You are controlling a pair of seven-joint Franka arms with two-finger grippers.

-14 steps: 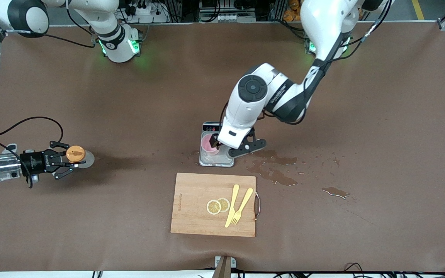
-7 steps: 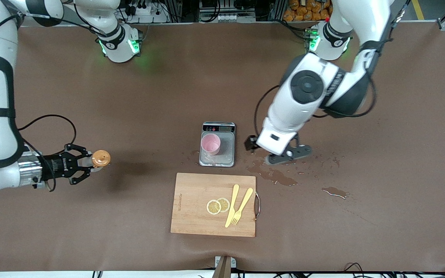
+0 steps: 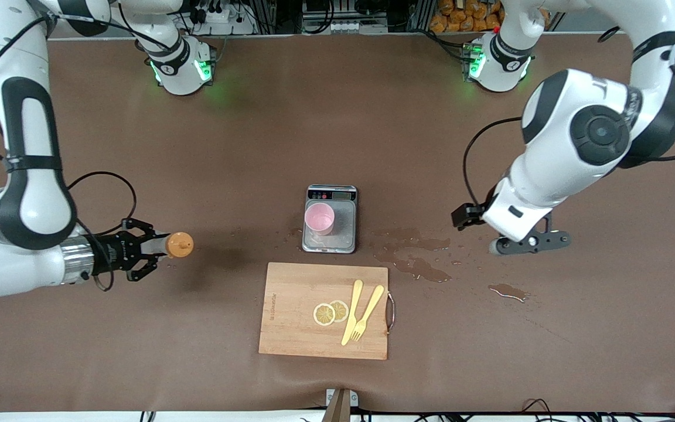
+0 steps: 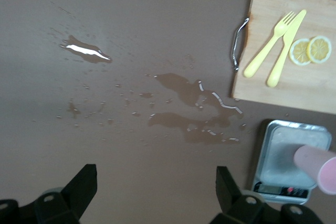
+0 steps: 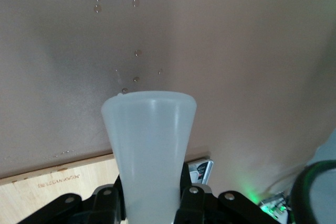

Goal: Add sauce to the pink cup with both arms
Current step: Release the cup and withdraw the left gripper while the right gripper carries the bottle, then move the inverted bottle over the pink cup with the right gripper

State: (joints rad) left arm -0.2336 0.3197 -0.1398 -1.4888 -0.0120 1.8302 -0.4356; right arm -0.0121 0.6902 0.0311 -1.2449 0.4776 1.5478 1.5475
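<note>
The pink cup (image 3: 319,218) stands upright on the grey scale (image 3: 343,237) at mid-table; the left wrist view shows the pink cup (image 4: 317,166) too. My right gripper (image 3: 159,247) is shut on the sauce bottle (image 3: 179,245), whose orange cap points toward the scale, over bare table at the right arm's end. In the right wrist view the translucent bottle (image 5: 149,140) fills the right gripper (image 5: 150,203); its cap is hidden. My left gripper (image 3: 498,231) hangs open and holds nothing, over the table toward the left arm's end. The left gripper (image 4: 156,192) shows wide-spread fingers (image 4: 79,190).
A wooden cutting board (image 3: 290,316) lies nearer the camera than the scale, with two lemon slices (image 3: 330,312), a yellow fork (image 3: 368,314) and a yellow knife (image 3: 351,312). Wet puddles (image 3: 413,264) spread between the scale and the left gripper.
The left arm let go of the pink cup and swung toward its own end of the table. The right gripper carried the bottle toward the scale.
</note>
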